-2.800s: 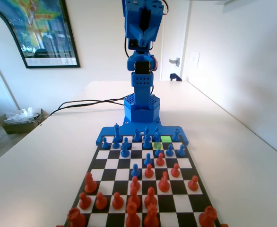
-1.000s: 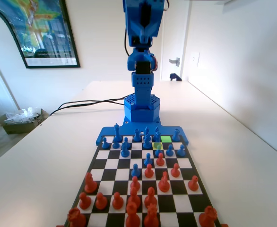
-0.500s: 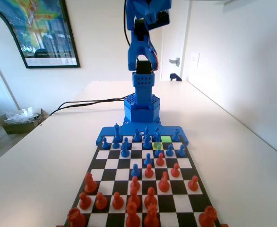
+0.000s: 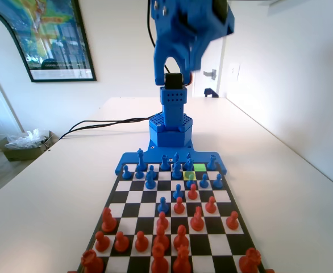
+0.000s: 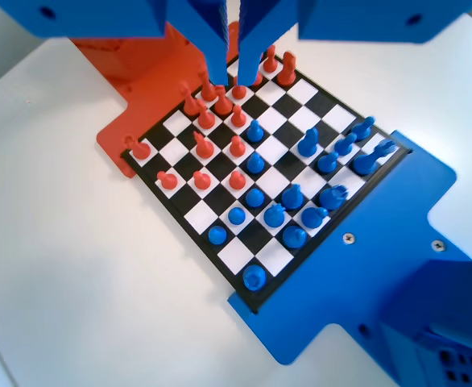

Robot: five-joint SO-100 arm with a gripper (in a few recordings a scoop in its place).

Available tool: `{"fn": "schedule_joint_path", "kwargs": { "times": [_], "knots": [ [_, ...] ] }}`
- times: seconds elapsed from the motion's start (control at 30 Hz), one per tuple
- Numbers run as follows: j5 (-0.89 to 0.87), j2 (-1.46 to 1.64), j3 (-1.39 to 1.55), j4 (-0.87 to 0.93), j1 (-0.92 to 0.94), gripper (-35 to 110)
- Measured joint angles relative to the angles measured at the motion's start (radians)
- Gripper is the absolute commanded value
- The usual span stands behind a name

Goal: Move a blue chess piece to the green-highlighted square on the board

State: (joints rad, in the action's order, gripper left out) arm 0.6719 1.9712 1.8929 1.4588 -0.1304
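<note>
The pincer (image 5: 229, 76) hangs high over the board (image 5: 220, 211), its two jaws almost together with only a thin slit between them and nothing held, so I read it as clenched and empty. In the fixed view the arm (image 4: 183, 34) leans forward from the top edge, well above every piece. The green square (image 4: 199, 167) lies in the board's far row, at about 1 o'clock from the board's middle in the fixed view, and it looks bare; just beside it, toward 7 o'clock, is a yellow-green square (image 4: 189, 175) with a blue piece (image 4: 190, 181) at its near edge, which I take to be the one to move. No piece has been gripped yet, so the step in hand is the approach. To do it well, the jaws should spread before the descent, since the blue pieces in that corner stand close together and a closed pincer would knock them. Come straight down over the chosen piece, jaws on either side of its head, and close gently on the narrow upper part. Lift it clear of its neighbours before shifting toward the green square, and keep off the blue base (image 4: 133, 161) at the board's far edge.
</note>
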Motion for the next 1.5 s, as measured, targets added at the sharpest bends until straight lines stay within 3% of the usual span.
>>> {"fn": "schedule_joint_path", "kwargs": {
  "times": [0.4,1.5],
  "knots": [
    [-0.072,-0.146,0.11,-0.103,0.009,9],
    [-0.046,-0.094,0.42,-0.33,-0.025,10]
  ]
}}
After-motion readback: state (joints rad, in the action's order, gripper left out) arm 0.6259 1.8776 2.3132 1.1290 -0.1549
